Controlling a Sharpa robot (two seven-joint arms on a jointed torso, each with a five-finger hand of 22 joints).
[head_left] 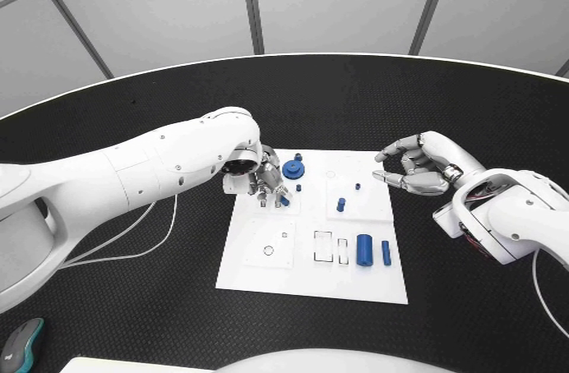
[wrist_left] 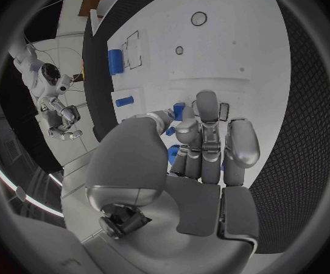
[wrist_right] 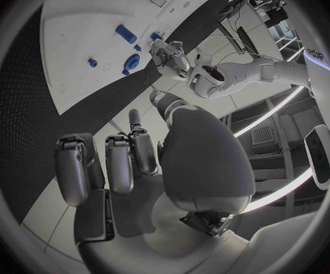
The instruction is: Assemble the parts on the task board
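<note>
The white task board [head_left: 255, 270] lies mid-table. My left hand [head_left: 262, 179] hangs over its far left corner, fingers pointing down and closed around a small blue part [head_left: 282, 199]; in the left wrist view the thumb and fingers [wrist_left: 203, 141] pinch that blue part [wrist_left: 178, 110]. A round blue part [head_left: 293, 171] stands just beside the hand. A short blue peg [head_left: 341, 204] stands mid-board, and two blue cylinders [head_left: 365, 247] lie at the near right. My right hand [head_left: 418, 166] hovers off the board's far right corner, fingers loosely bent and apart, holding nothing.
Outlined recesses [head_left: 322, 246] and a small ring hole [head_left: 268, 250] mark the board's near half. White cables [head_left: 140, 235] trail under the left arm. A dark mouse-like object [head_left: 21, 345] lies at the near left. The black table [head_left: 356, 102] stretches behind the board.
</note>
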